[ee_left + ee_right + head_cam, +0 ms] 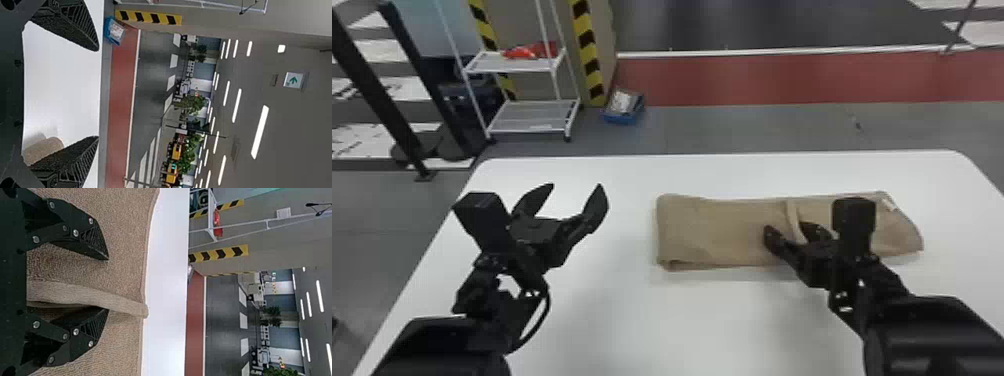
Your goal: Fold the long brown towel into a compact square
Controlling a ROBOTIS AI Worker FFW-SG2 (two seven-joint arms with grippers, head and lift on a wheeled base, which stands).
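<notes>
The left gripper point(575, 186) gapes empty; the right gripper point(108, 284), spread astride the raised edge point(127, 304) of the brown towel point(714, 230), should squarely pinch just that layer.

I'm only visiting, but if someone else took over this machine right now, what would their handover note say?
Left claw: open, empty, above the table, left of the towel.
Right claw: open, at the towel, a raised edge of cloth between its fingers.
Towel: lying flat as a long strip across the table's right part, that edge standing up near its middle.
Done: folded into a layered strip.
Left: it isn't a compact square yet; probably settle the raised edge, then fold the strip shorter.
</notes>
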